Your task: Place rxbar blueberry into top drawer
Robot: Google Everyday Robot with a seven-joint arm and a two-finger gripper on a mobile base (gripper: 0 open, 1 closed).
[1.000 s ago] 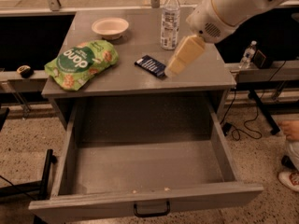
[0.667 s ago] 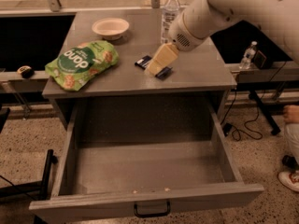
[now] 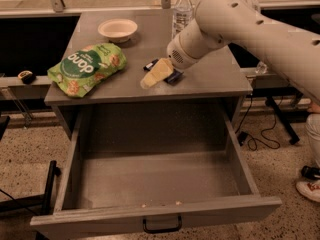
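My gripper point(image 3: 152, 77) hangs low over the table point(image 3: 215, 76). Near the jaws on my screen's left lies the green bag point(image 3: 87, 66); beyond them a bottle point(image 3: 182, 11). Below them, the top drawer point(image 3: 155, 215) gapes unobstructed.

My gripper point(image 3: 152, 78) sits low over the middle of the desk point(image 3: 215, 76), right over the rxbar blueberry point(image 3: 175, 77). I see only dark bits of wrapper on either side of it, the lettering is covered, and I cannot tell whether the two touch. The arm point(image 3: 260, 29) runs out past the right edge and hides the lower part of the water bottle point(image 3: 182, 6). The top drawer point(image 3: 210, 211) loses the bottom of its front panel to the lower edge. A small dark object point(image 3: 25, 76) left of the desk is too small for me to identify.
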